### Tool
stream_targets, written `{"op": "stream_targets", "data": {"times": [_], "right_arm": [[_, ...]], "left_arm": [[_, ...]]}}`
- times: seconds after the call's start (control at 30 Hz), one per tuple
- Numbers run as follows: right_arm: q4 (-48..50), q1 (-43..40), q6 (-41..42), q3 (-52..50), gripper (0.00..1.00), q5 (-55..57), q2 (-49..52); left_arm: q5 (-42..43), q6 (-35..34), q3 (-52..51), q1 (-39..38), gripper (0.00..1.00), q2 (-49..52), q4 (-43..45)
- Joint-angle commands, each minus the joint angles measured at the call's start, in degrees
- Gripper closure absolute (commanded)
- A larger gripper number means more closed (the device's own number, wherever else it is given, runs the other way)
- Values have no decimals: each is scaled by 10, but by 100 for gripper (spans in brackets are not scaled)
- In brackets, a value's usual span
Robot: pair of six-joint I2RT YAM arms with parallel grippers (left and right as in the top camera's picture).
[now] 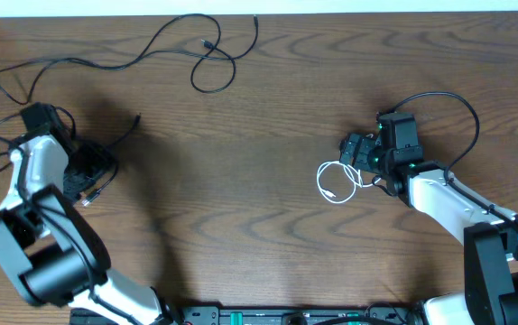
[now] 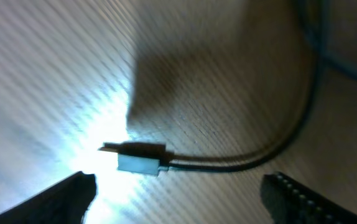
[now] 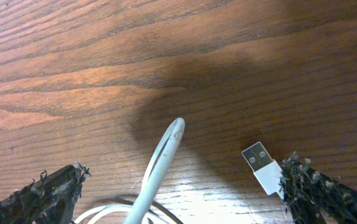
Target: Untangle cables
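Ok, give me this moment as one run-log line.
left claw: open over black cable's plug | right claw: open over white cable and USB plug | other black cable: loose along far edge

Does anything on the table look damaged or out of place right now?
Nothing is spilled. The right gripper has fingers that look ragged and frayed along the edges, and the white cable lies in loose loops beside it.

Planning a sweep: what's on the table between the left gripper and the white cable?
Nothing. The overhead view shows bare table all the way from the left gripper to the white cable.
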Motion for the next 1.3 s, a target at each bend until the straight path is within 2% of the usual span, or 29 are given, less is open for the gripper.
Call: {"op": "stream_targets", "data": {"times": [0.0,0.13,0.17,0.2,0.4,0.43,0.5,0.63,1.03,1.17,1.27], "right_arm": [[0,-3,2,-3,1,1,4],[0,-2,6,-3,1,0,4],[0,-3,16,-3,1,1,4],[1,-3,17,-3,1,1,4],[2,-3,17,-3,1,1,4],[2,-3,17,-3,1,1,4],[2,-3,17,-3,1,1,4],[2,-3,17,-3,1,1,4],[2,-3,17,-3,1,1,4],[2,-3,17,-3,1,1,4],[1,-3,17,-3,1,1,4]], "left_arm": [[12,6,-8,-1,16,45,9],[12,5,-8,-1,34,65,26],[13,5,-8,-1,45,65,27],[22,5,-8,-1,50,65,25],[181,5,-8,-1,51,65,25],[181,5,-8,-1,55,65,28],[181,8,-8,-1,55,65,38],[200,14,-8,-1,69,64,74],[337,14,-8,-1,69,64,122],[342,17,-7,1,69,64,149],[307,27,7,12,70,52,136]]}}
